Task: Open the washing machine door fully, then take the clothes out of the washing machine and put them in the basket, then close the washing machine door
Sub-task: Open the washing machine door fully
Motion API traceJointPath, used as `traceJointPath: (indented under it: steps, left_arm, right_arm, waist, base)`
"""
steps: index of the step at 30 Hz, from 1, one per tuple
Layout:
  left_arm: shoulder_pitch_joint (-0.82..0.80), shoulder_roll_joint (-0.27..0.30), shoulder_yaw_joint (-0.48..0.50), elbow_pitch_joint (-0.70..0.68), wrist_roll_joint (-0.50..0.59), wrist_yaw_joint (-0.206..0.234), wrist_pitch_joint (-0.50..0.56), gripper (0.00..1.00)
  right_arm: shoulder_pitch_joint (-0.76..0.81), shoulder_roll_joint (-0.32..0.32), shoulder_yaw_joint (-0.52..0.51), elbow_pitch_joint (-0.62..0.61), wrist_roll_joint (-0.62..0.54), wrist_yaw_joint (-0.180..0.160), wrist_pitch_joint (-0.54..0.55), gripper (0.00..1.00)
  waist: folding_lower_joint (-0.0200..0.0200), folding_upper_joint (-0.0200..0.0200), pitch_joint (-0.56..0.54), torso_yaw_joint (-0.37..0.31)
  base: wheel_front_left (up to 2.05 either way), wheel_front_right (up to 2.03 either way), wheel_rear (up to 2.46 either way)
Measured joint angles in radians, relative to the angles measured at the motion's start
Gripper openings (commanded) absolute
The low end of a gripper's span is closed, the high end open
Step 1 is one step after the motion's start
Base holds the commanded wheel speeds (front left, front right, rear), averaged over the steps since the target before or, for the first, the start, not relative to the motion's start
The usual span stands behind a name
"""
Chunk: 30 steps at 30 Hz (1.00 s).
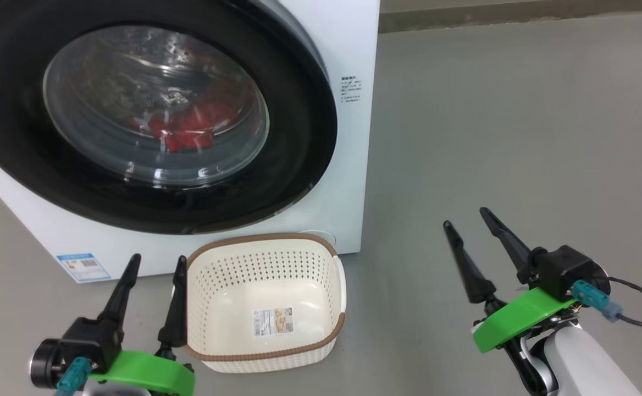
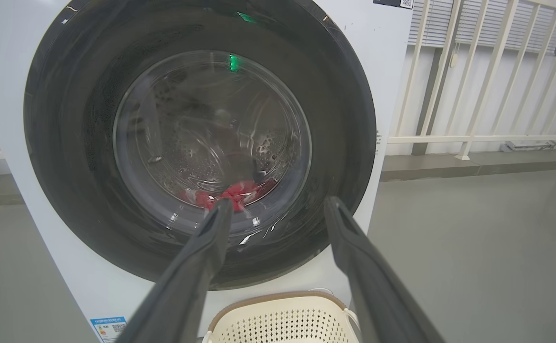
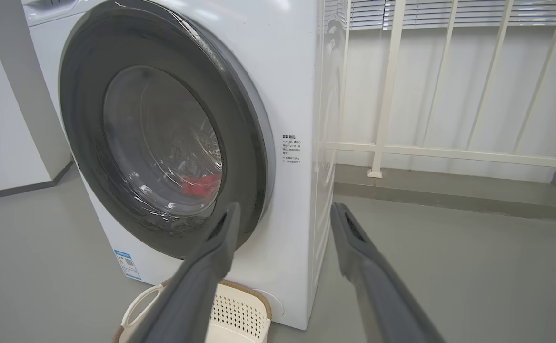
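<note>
Left gripper [image 1: 158, 257], jaws apart and empty, stands just beside the basket [image 1: 260, 237]; a careless lift could knock the basket away from the washer [image 1: 354, 55]. Right gripper [image 1: 465, 216], jaws apart and empty, hangs over bare floor [image 1: 519, 110], well clear of the washer. Door [image 1: 299, 137] shut or barely ajar; cannot tell which. Clothes [image 1: 189, 129] lie in the drum behind the glass. The door's glossy rim likely gives poor purchase, so the fingers may slip off.

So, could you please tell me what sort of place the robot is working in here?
Probably a laundry corner of a plain utility or test room, though that's a guess: a white washing machine stands on a bare grey floor, a basket sits before it, and a cream railing runs behind.
</note>
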Motion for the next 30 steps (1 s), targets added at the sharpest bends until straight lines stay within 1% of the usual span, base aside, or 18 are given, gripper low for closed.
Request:
traceJointPath:
  steps: [1,5,12,16,17,20,25,28,30]
  left_arm:
    - [0.000,0.000,-0.003,-0.002,0.000,0.000,0.000,1.00]
    - [0.000,0.000,-0.014,-0.019,-0.004,0.002,0.000,1.00]
    - [-0.009,0.000,-0.019,-0.045,-0.015,0.010,0.000,1.00]
    - [-0.037,0.000,-0.026,-0.058,-0.016,0.014,-0.003,1.00]
    - [-0.037,0.000,-0.026,-0.058,-0.016,0.014,-0.003,1.00]
    - [-0.052,0.000,-0.030,-0.068,-0.016,0.022,-0.003,1.00]
    - [-0.089,0.000,-0.051,-0.113,-0.045,0.027,-0.003,1.00]
    - [-0.115,0.000,-0.063,-0.127,-0.050,0.034,-0.003,1.00]
    - [-0.129,0.000,-0.073,-0.131,-0.051,0.035,-0.003,1.00]
  right_arm:
    - [0.000,0.000,0.000,0.000,0.021,0.000,0.000,0.00]
    - [-0.015,0.001,-0.007,0.001,0.121,0.000,-0.002,0.00]
    - [-0.094,0.002,-0.031,0.001,0.306,0.000,-0.007,0.00]
    - [-0.144,0.001,-0.028,0.025,0.450,0.000,-0.007,0.00]
    - [-0.144,0.001,-0.028,0.025,0.450,0.000,-0.007,0.00]
    - [-0.194,-0.006,-0.018,0.047,0.538,0.000,-0.007,0.00]
    - [-0.300,-0.035,-0.004,0.082,0.629,0.000,-0.007,0.00]
    - [-0.359,-0.041,0.004,0.092,0.694,0.000,-0.007,0.00]
    - [-0.397,-0.045,0.016,0.099,0.758,0.000,-0.007,0.00]
  waist:
    - [0.0000,0.0000,0.002,0.002]
    - [0.0000,0.0000,0.020,0.010]
    - [0.0000,0.0000,0.073,0.020]
    - [0.0000,0.0000,0.109,0.025]
    - [0.0000,0.0000,0.109,0.025]
    - [0.0000,0.0000,0.139,0.028]
    - [0.0000,0.0000,0.196,0.036]
    - [0.0000,0.0000,0.233,0.044]
    - [0.0000,0.0000,0.256,0.050]
  base:
    - [0.00,0.00,0.00]
    - [0.00,0.00,0.00]
    - [0.00,0.00,0.00]
    - [0.00,0.00,0.00]
    - [0.00,0.00,0.00]
    - [0.00,0.00,0.00]
    - [0.00,0.00,0.00]
    - [0.00,0.00,0.00]
    - [0.00,0.00,0.00]
